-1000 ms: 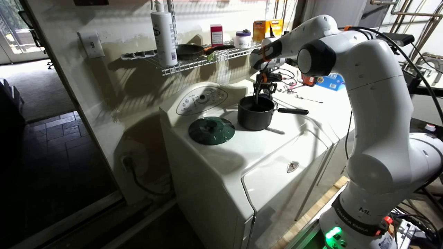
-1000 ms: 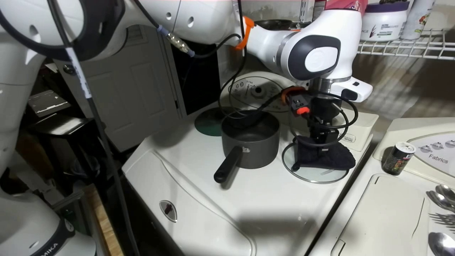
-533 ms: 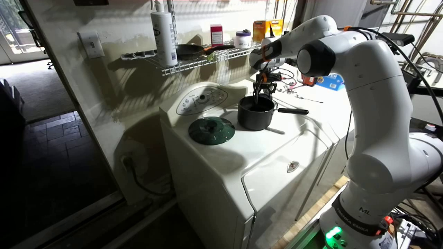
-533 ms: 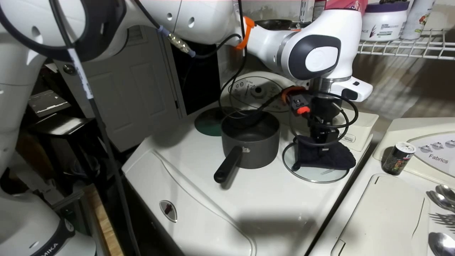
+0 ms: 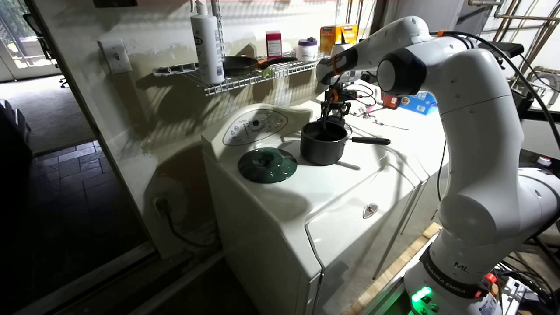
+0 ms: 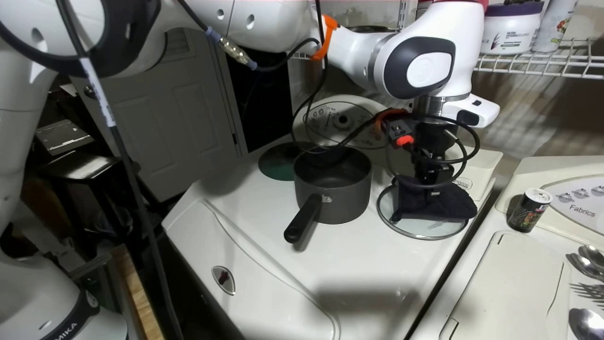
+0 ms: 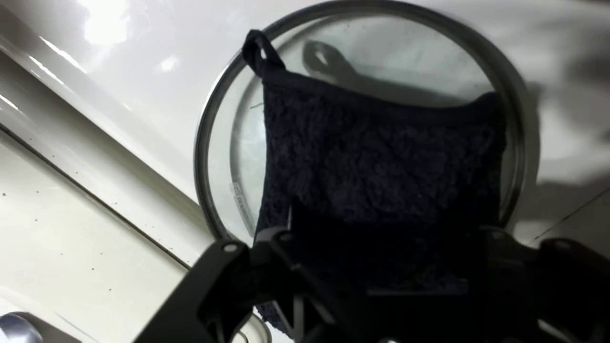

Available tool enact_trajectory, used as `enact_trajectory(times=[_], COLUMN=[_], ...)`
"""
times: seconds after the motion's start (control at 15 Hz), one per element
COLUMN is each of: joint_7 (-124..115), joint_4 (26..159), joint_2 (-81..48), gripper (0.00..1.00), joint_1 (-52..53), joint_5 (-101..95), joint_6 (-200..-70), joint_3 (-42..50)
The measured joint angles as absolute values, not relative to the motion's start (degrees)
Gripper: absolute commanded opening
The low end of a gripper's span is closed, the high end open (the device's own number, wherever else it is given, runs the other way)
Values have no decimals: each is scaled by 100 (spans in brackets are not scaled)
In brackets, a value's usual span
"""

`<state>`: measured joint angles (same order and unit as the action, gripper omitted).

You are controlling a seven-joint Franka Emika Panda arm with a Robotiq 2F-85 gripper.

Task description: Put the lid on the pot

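Note:
The dark grey pot [image 6: 337, 203] stands upright on the white appliance top, uncovered, its black handle [image 6: 302, 222] pointing to the front. Beyond it rests a dark green lid [image 5: 267, 166]. A glass lid [image 7: 245, 143] with a metal rim shows under a dark cloth mitt [image 7: 381, 157], beside the pot. My gripper [image 6: 430, 192] is above that glass lid, shut on the mitt. The fingertips and the middle of the glass lid are hidden by the dark cloth, so whether a knob is pinched inside I cannot tell.
A wire shelf with a bottle [image 5: 208, 48], a pan [image 5: 238, 64] and jars hangs over the back. A small can [image 6: 529, 210] and several spoons and forks [image 6: 585, 262] lie on the neighbouring appliance. My own cable loops [image 6: 465, 141] hang round the wrist.
In the last half second my gripper, the mitt and the glass lid have risen a little together and shifted slightly. The pot and green lid have stayed put.

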<state>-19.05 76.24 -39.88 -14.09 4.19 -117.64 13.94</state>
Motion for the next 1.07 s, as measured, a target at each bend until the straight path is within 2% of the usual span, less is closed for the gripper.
enact_trajectory(times=[1.07], joint_7=[-1905], joint_4=[7631], joint_2=[-3304], gripper=[41], joint_1=[-1393], joint_5=[385], joint_6=[-11359], joint_3=[1422])
